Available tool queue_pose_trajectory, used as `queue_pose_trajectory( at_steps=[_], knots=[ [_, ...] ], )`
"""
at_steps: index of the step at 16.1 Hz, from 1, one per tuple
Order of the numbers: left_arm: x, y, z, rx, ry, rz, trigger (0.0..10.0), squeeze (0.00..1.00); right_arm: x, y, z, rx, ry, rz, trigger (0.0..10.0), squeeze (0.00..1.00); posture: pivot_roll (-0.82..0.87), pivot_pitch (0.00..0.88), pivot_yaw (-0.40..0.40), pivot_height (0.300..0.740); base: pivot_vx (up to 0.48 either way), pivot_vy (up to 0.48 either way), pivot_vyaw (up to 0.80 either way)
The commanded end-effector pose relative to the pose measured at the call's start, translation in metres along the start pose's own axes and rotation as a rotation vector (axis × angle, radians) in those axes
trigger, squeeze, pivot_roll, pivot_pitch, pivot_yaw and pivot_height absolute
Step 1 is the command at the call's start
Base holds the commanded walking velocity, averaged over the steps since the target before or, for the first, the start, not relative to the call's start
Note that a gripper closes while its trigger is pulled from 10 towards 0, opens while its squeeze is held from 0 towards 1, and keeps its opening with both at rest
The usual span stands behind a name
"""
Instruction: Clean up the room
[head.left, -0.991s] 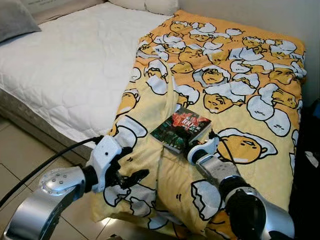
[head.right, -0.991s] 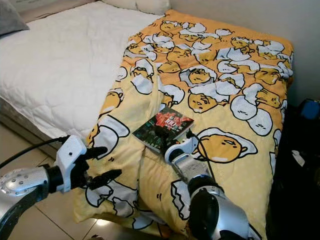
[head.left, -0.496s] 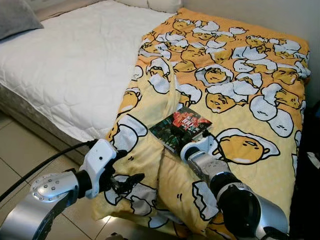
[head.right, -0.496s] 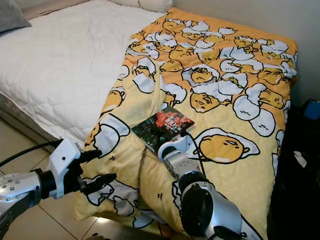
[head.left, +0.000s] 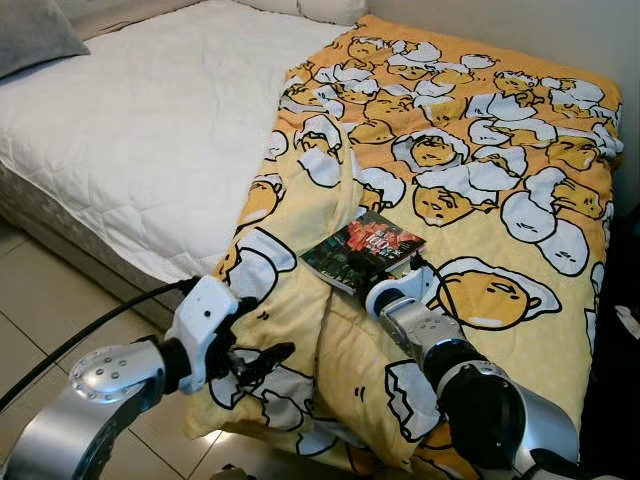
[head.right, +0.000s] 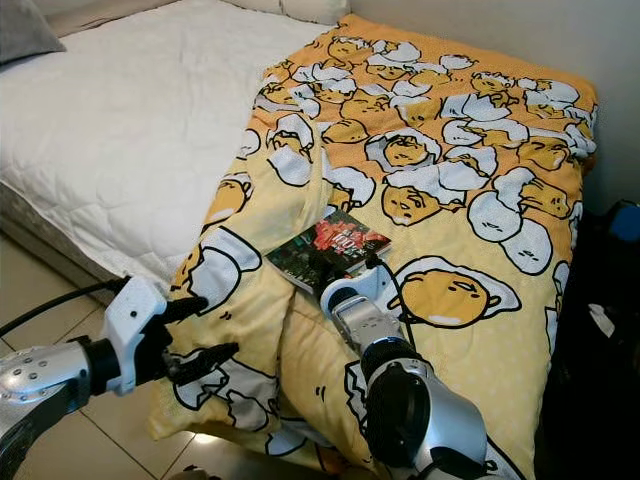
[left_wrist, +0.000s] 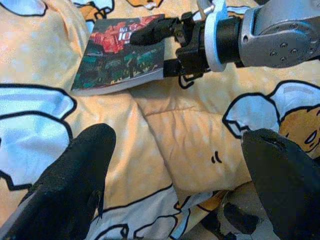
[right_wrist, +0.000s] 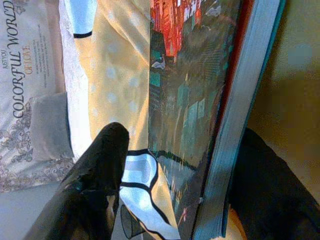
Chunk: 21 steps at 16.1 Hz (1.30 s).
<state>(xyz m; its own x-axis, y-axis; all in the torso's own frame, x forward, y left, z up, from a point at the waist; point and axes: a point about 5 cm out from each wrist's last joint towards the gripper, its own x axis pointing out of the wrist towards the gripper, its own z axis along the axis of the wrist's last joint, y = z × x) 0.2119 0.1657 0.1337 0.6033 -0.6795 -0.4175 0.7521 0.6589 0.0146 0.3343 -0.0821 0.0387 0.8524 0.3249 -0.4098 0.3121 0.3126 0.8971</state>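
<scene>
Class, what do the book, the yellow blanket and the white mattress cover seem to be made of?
Book: paper, glossy printed cover; page edges show in the right wrist view.
Blanket: soft matte printed fabric, probably padded; it creases.
Mattress cover: quilted fabric, stitched pattern.

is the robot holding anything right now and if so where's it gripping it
The right gripper straddles the book at its near corner, one finger above, one below; not clamped yet. The left gripper holds nothing.

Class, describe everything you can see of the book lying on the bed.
The book is a thin paperback with a dark cover of red and teal artwork and pale page edges. It lies flat and closed on the yellow egg-print blanket, near the bed's foot edge. The right gripper straddles its near edge, one black finger over the cover and one beneath, not yet closed.
</scene>
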Motion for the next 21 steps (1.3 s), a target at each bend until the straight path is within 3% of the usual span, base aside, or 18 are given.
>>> queue_pose_trajectory(
  at_steps=[1, 18, 21],
  knots=[
    [0.001, -0.003, 0.003, 0.007, -0.007, -0.009, 10.0, 0.87, -0.002, -0.005, 0.003, 0.001, -0.016, -0.020, 0.0, 0.00, 0.10, 0.066, -0.040, 0.740, 0.000, 0.000, 0.00],
    [0.023, -0.032, 0.007, -0.021, -0.028, -0.010, 10.0, 0.87, -0.006, -0.018, 0.005, -0.021, -0.001, -0.035, 0.0, 0.00, 0.06, 0.081, -0.072, 0.740, 0.000, 0.000, 0.00],
    [0.024, -0.029, 0.006, -0.024, -0.030, 0.004, 10.0, 0.87, -0.006, -0.016, 0.007, -0.031, 0.002, -0.014, 0.0, 0.00, 0.05, 0.065, -0.062, 0.740, 0.000, 0.000, 0.00]
  ],
)
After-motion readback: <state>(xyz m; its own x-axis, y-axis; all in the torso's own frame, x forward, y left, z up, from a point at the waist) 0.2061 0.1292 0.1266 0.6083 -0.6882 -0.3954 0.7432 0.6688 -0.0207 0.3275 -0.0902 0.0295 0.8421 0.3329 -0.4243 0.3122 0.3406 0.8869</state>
